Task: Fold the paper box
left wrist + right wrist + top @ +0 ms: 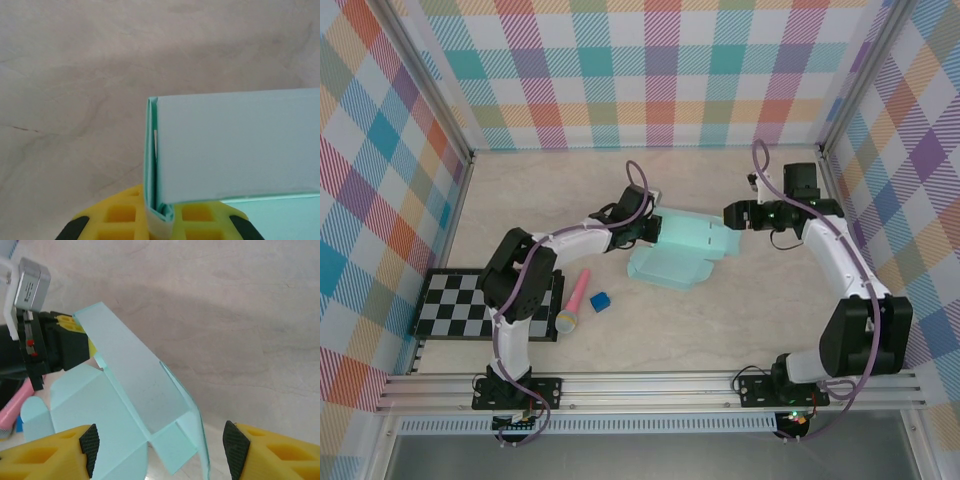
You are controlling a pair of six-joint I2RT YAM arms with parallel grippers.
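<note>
Two arms meet over the middle of the table (550, 170) in the top view, where the paper box (685, 245) lies partly folded. The left gripper (650, 228) is at its left end and the right gripper (732, 215) at its right. A pink microphone (573, 300) and a blue cube (600, 301) lie toward the near edge, beside a checkered mat (470, 305).

From the left wrist, the left gripper (160, 220) is clamped on an upturned edge of the paper box (235, 145).

From the right wrist, the right gripper (160, 447) stands wide, with a raised panel of the paper box (135, 385) between its pads (90, 445).
</note>
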